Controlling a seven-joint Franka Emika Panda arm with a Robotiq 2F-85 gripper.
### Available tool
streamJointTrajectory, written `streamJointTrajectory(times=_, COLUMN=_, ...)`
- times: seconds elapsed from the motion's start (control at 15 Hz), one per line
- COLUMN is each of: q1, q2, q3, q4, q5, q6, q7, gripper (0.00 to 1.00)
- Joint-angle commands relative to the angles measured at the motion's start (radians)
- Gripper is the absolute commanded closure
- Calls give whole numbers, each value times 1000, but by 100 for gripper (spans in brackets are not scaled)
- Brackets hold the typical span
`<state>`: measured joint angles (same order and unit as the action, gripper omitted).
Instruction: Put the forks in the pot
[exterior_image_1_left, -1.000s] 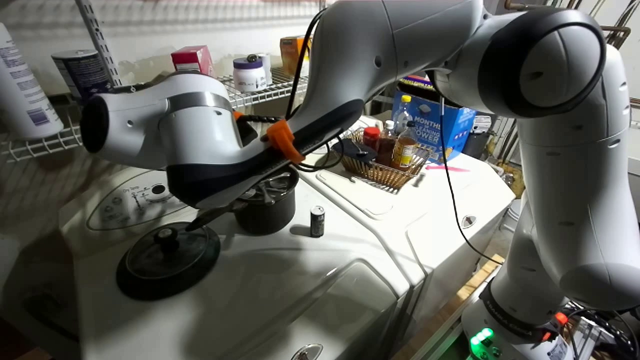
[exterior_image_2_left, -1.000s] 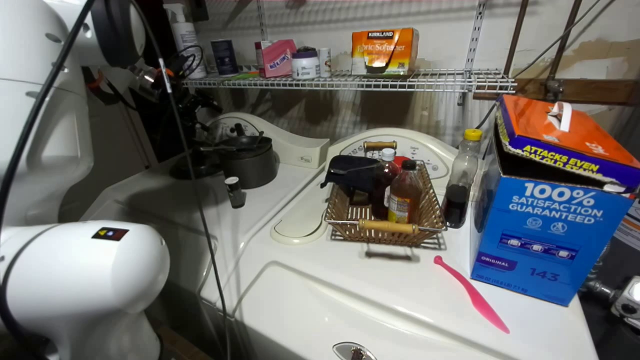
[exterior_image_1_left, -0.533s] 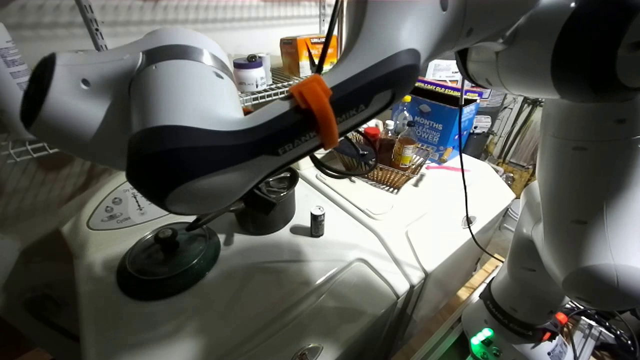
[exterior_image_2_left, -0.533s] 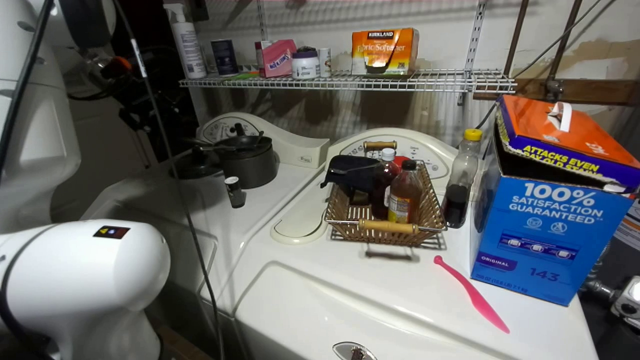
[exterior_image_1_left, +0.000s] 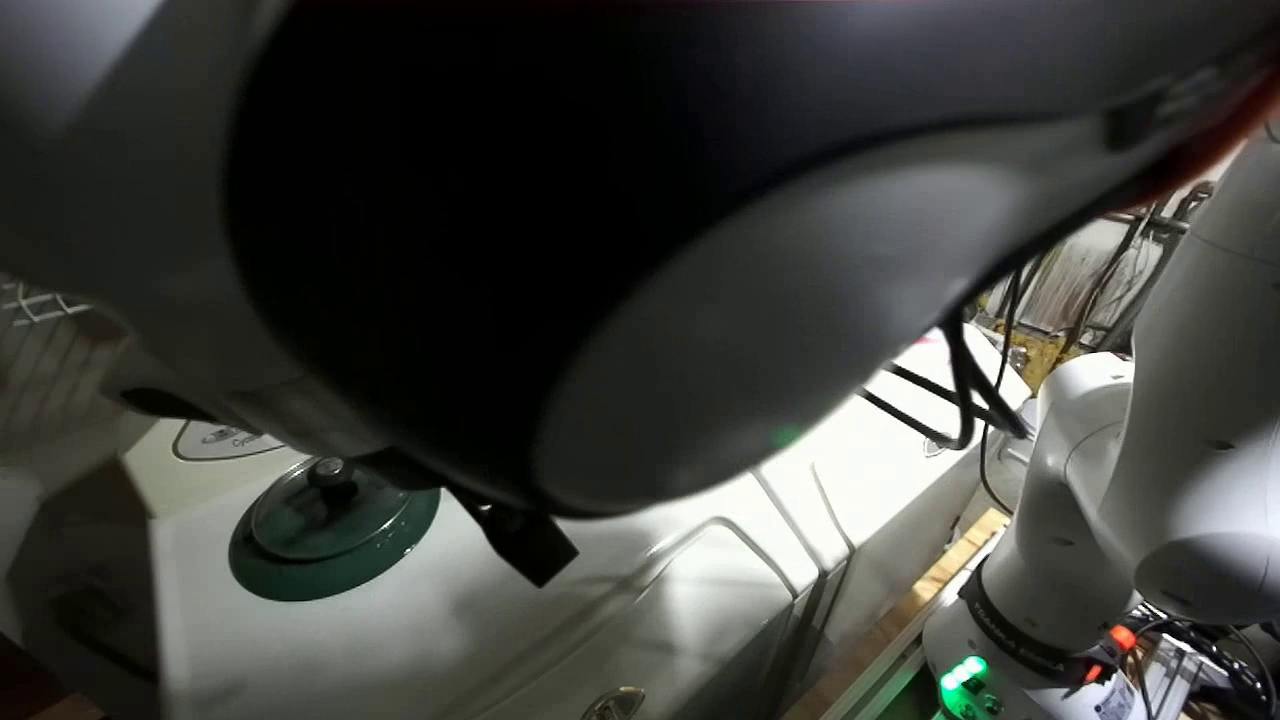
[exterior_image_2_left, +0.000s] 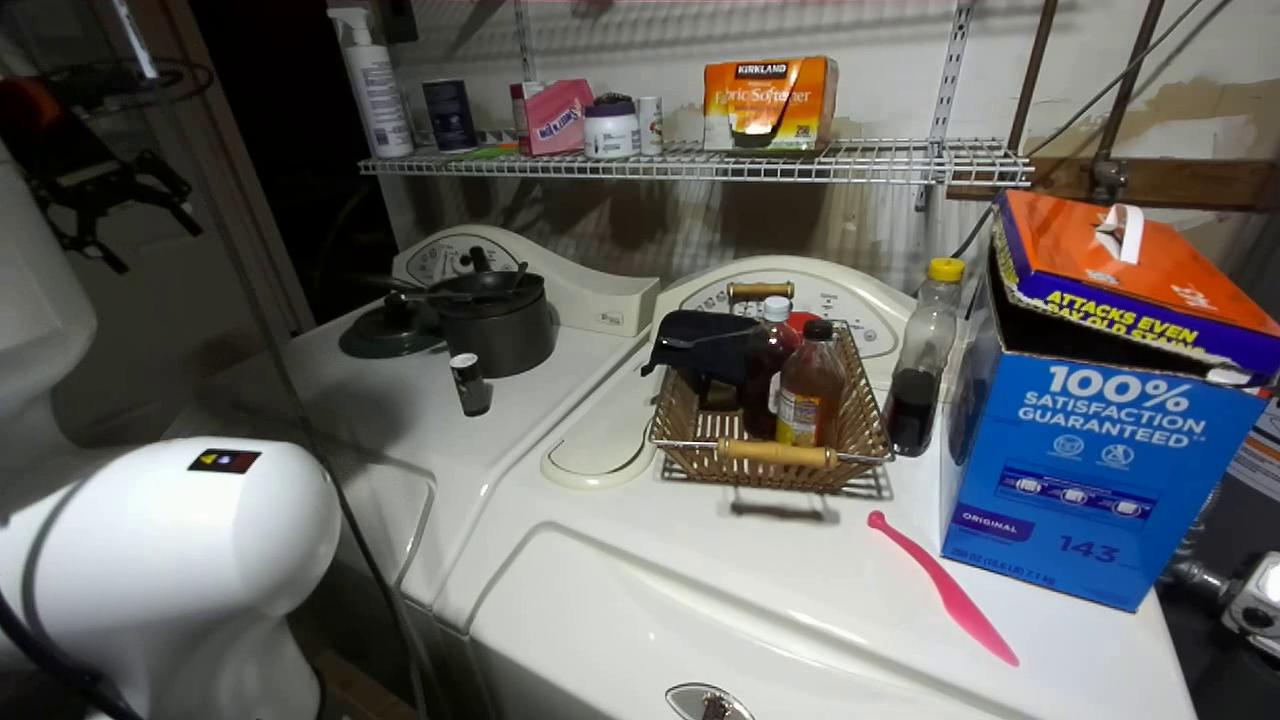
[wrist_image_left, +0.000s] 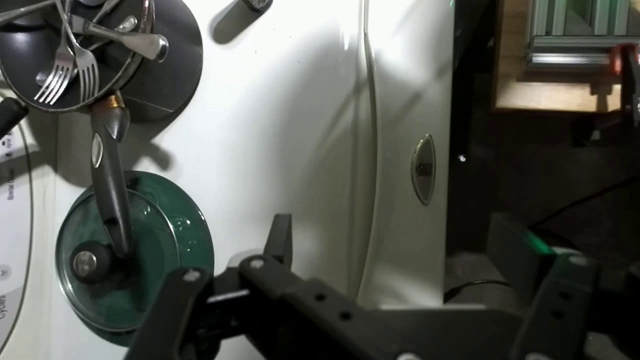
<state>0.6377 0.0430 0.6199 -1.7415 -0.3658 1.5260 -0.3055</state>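
Looks down on forks (wrist_image_left: 86, 62) among other cutlery (wrist_image_left: 145, 46) in the pot (wrist_image_left: 172, 57), on its handle (wrist_image_left: 107, 172) reaching over the green lid (wrist_image_left: 156, 260) on the worktop (wrist_image_left: 280, 125), and on the tool (wrist_image_left: 391, 222), spread wide.

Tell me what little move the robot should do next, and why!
I think the gripper should probably just back a bit farther away from the pot. In the wrist view, two forks show with their prongs inside the pot, and the gripper is open, holding nothing. It's off to one side, so there seems nothing to let go of.
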Motion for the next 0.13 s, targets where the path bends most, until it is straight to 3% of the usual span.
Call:
streamJointTrajectory(times=0.0, q1=4, q2=-18, q3=1, q4=-11, q5=3, q6=1, q7=7, gripper=0)
streamJointTrajectory(times=0.07, q1=3, q2=-29, q3=0, q4=-21, q5=4, q6=4, q7=9, gripper=0)
